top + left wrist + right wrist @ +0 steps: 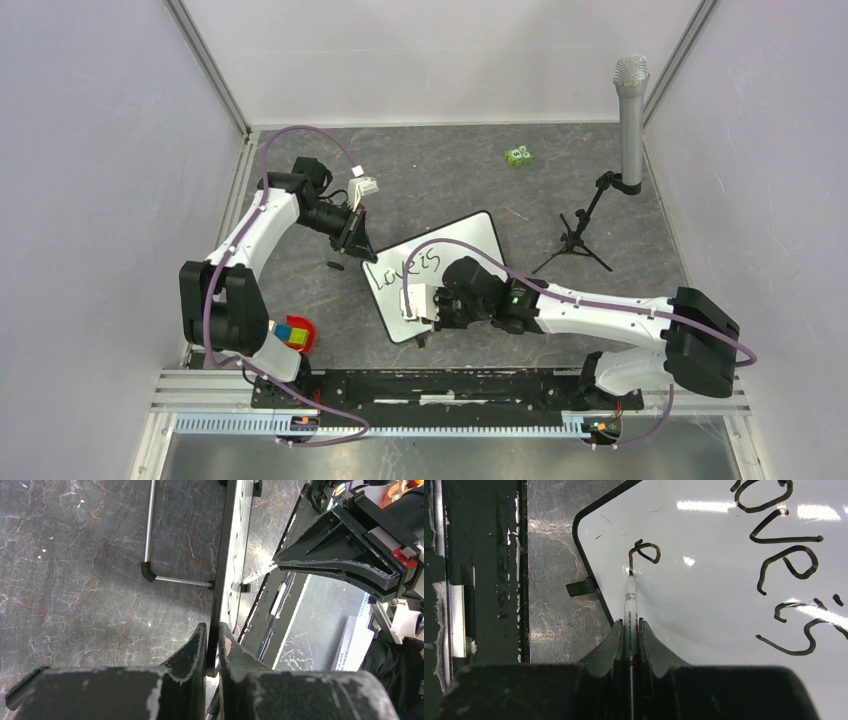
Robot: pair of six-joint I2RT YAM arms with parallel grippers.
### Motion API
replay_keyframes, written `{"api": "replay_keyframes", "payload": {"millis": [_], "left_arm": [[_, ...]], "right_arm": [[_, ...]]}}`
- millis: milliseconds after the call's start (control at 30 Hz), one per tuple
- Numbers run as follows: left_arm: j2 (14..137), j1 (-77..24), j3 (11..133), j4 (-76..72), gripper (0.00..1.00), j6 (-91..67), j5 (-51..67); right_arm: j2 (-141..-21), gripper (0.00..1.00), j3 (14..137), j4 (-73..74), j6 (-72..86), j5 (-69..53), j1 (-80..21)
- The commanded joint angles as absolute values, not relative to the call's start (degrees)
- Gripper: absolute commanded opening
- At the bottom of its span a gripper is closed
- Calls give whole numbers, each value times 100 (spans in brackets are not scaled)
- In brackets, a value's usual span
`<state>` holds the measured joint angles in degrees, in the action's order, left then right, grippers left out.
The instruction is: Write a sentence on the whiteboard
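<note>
- The rectangular white whiteboard with a thin black frame (470, 240) is held up askew mid-table, and the left gripper (213, 630) pinches its frame edge.
- The right gripper (630, 627) is clamped on a slim white marker pen (630, 592), its tip on the board.
- The black handwritten sentence (784, 555) reads "Love is", with a second-line "e" near the board's corner.
- Next, I'd judge, comes the "n", which calls for a sideways shift with light pressure.

The whiteboard (465, 242) is held up over the table (430, 165); microphone stand (580, 236) right of it; toy (518, 156) behind.
</note>
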<state>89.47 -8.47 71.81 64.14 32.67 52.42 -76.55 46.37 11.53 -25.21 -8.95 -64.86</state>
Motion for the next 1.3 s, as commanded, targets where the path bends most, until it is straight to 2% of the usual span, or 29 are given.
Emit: {"api": "replay_keyframes", "payload": {"millis": [0, 767, 1267], "left_arm": [[9026, -888, 7181, 6442, 2, 3419, 5091], [9022, -888, 7163, 6442, 2, 3421, 5129], [9026, -888, 7163, 6443, 2, 3448, 5107]], "right_arm": [[-7421, 0, 4784, 1367, -2568, -817, -6451], [-7434, 0, 4992, 1030, -2564, -565, -6412], [-7458, 0, 4518, 1014, -2506, -628, -6372]]}}
